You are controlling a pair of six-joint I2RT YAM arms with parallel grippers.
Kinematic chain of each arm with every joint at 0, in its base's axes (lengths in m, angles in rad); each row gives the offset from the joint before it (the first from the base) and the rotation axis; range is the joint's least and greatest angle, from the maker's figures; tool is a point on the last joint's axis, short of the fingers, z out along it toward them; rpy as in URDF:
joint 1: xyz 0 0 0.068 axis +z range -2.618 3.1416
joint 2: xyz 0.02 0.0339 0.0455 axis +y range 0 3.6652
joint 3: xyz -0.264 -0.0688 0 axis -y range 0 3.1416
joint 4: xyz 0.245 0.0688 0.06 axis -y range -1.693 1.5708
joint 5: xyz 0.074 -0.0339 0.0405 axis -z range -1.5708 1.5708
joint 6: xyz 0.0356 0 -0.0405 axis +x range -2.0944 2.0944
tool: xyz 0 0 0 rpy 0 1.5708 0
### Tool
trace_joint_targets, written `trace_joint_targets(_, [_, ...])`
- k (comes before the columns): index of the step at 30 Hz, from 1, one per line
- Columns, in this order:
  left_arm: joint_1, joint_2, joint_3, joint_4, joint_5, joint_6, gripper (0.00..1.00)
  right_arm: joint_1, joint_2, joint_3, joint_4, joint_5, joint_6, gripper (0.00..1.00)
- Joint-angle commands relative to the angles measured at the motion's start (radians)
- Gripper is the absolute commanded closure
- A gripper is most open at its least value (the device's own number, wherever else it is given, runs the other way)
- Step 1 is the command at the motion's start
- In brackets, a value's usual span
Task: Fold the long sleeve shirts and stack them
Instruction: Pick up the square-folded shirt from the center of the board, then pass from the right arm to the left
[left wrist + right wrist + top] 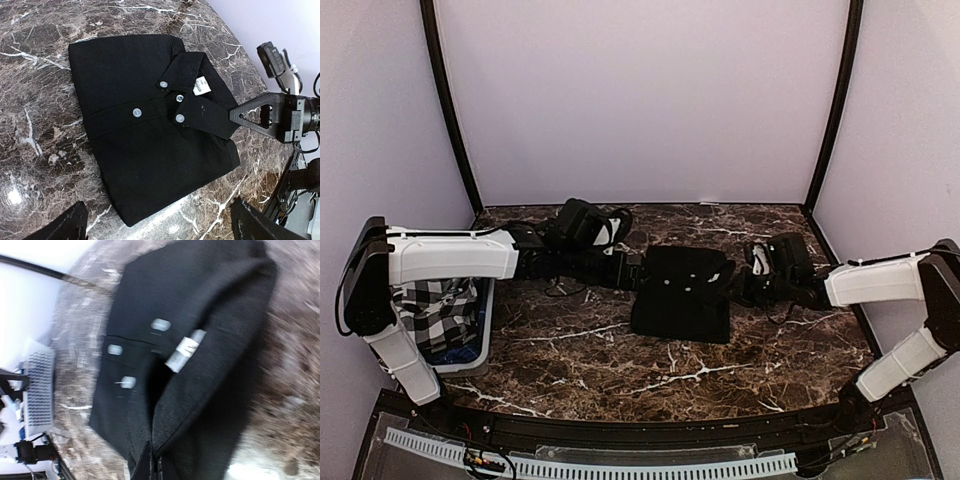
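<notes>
From above, one black long sleeve shirt [682, 292] lies folded on the desk [570, 350]; checked cloth [445, 305] in the basket [470, 362] likely remains. Left wrist: left jaws spread wide, empty, above it. Right wrist, blurred: right jaws closed tight at its collar [220, 360].

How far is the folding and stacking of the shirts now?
Done: one black shirt lies folded on the table. In hand: the right gripper is shut on its collar; the left gripper hovers open. Left: checked cloth waits in the basket, and no stack exists yet.
</notes>
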Motion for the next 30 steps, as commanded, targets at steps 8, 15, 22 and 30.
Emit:
trace_joint_targets(8, [-0.041,0.015,-0.028,0.097,0.012,0.031,0.02,0.200,0.179,0.387,0.111,-0.117,0.059,1.00])
trace_joint_targets(15, [-0.041,0.039,-0.023,0.088,-0.114,-0.010,0.04,0.246,0.365,0.568,0.155,-0.176,0.095,1.00])
trace_joint_targets(22, [-0.040,0.092,0.014,0.035,-0.243,-0.065,0.47,0.251,0.388,0.615,0.135,-0.173,0.084,1.00])
trace_joint_targets(30, [-0.023,0.105,0.038,0.015,-0.325,-0.080,0.98,0.236,0.315,0.613,-0.050,-0.019,-0.097,0.65])
